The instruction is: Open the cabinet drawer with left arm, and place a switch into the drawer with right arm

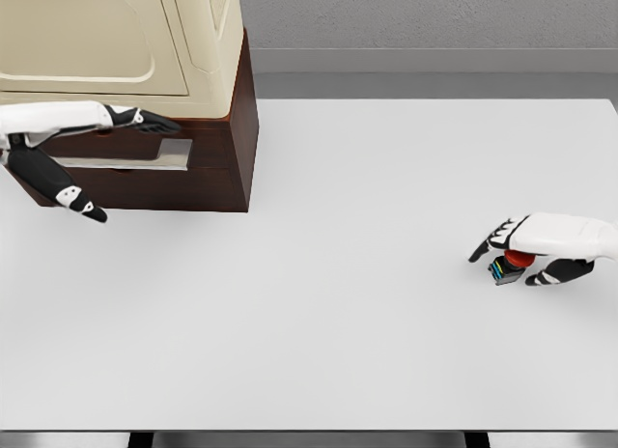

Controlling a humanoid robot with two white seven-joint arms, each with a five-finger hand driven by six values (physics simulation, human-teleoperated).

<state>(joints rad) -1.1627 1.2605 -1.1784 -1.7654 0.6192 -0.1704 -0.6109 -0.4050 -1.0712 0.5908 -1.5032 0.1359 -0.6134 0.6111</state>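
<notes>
A dark brown cabinet (217, 168) with a cream top stands at the table's back left. Its drawer (145, 182) is pulled out a little, showing a pale strip of interior. My left hand (133, 168) reaches in from the left with its fingers (154, 123) stretched flat over the drawer's top edge and the thumb hanging down in front; it holds nothing. At the right edge a small switch (515, 259) with a red button lies on the table. My right hand (507, 266) is curled around it, fingers on the far side and thumb on the near side.
The white table (328, 274) stretches between the cabinet and the switch. A grey wall runs along the back. The table's front edge lies near the bottom of the view.
</notes>
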